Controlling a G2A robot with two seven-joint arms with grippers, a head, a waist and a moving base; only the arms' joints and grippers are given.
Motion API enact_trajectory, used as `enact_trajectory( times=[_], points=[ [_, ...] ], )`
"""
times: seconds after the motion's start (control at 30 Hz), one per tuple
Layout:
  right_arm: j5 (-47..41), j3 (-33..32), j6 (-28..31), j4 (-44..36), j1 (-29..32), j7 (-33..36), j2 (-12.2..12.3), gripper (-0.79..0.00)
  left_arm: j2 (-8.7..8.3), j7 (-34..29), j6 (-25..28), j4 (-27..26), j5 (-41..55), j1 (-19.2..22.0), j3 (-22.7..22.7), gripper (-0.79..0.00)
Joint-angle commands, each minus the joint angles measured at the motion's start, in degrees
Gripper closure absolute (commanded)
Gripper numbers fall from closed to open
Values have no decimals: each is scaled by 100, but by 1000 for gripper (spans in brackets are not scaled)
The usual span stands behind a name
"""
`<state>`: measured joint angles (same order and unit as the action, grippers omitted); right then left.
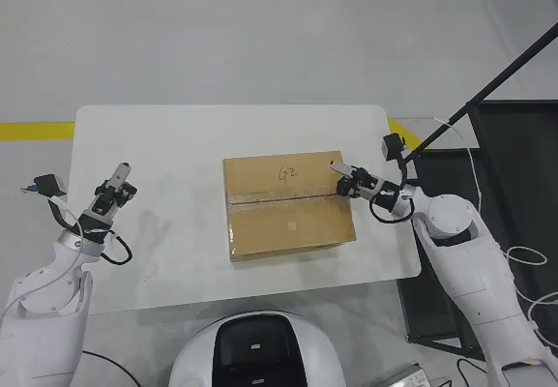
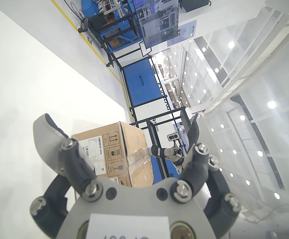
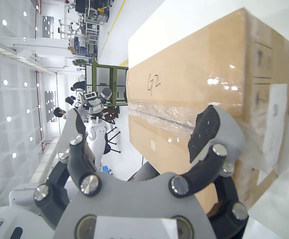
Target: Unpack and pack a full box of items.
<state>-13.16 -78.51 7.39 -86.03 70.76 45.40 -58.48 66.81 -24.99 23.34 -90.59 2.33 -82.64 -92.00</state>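
Top view: the taped box [image 1: 286, 206] sits in the middle of the white table [image 1: 162, 145]; a yellow line [image 1: 17, 130] crosses the grey floor [image 1: 259, 48]. Left wrist view: the left gripper [image 2: 122, 120] gapes empty, well apart from the box. Right wrist view: the right gripper [image 3: 142, 114], spread wide and empty, hangs at the box's seam [image 3: 159, 115].

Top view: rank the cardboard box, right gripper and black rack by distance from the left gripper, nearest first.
From the left gripper:
1. Cardboard box, mid-table.
2. Right gripper, at the box's far side.
3. Black rack, off the table beyond it.
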Motion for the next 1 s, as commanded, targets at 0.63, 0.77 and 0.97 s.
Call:
enact_trajectory(
  times=[0.63,0.77,0.97],
  points=[
    [-856,2552,-150,789,-1773,457,-707,-785,0,0,0,0,0,0,0,-785],
    [-1006,2881,36,1047,-2014,504,-860,-785,0,0,0,0,0,0,0,-785],
    [-1127,3296,361,1571,-2315,200,-1111,-785,0,0,0,0,0,0,0,-785]
  ],
)
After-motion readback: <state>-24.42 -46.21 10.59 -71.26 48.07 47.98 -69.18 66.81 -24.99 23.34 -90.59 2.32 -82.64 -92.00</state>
